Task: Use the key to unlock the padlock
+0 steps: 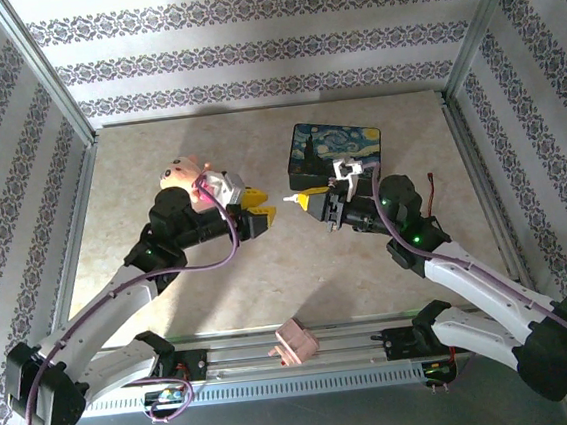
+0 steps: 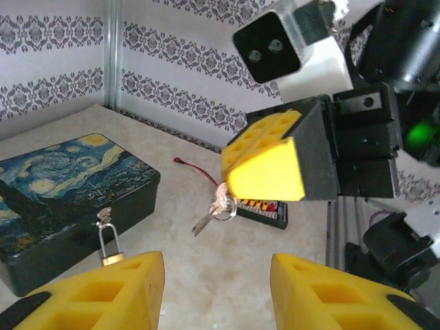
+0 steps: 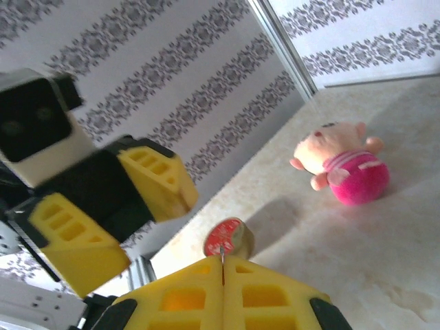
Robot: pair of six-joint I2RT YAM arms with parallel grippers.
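The desk [image 1: 270,284], a pale marbled surface, passes out of sight under the arm bases at its near edge. On its far right part sits the painted box [image 1: 336,152], its lid a swirling blue and yellow night sky. In the left wrist view the frame cuts off the box's left end.

The left end effector [image 2: 216,295] appears there as two yellow fingers along the bottom edge, spread apart with nothing between them and cropped by the frame. Facing it, close but apart, the right end effector [image 2: 258,175] has its yellow pads pressed together, pinching the key [image 2: 216,208]. The key juts out from the pad tips toward the left end effector, a small ring beside it. Whether one key or two are there is hard to make out, and the gripped part is hidden. In the right wrist view a thin metal sliver shows at the seam between the pads.

A pink plush pig [image 1: 184,172] lies on the far left part, with the left wrist overlapping its near side from above.

The padlock [image 2: 113,258], brass with a thin shackle, hangs upright from the box's front latch [image 2: 104,214], its lower body hidden behind the left finger. Beyond the key lies a small flat board [image 2: 265,212] with red and yellow marks too small to read.
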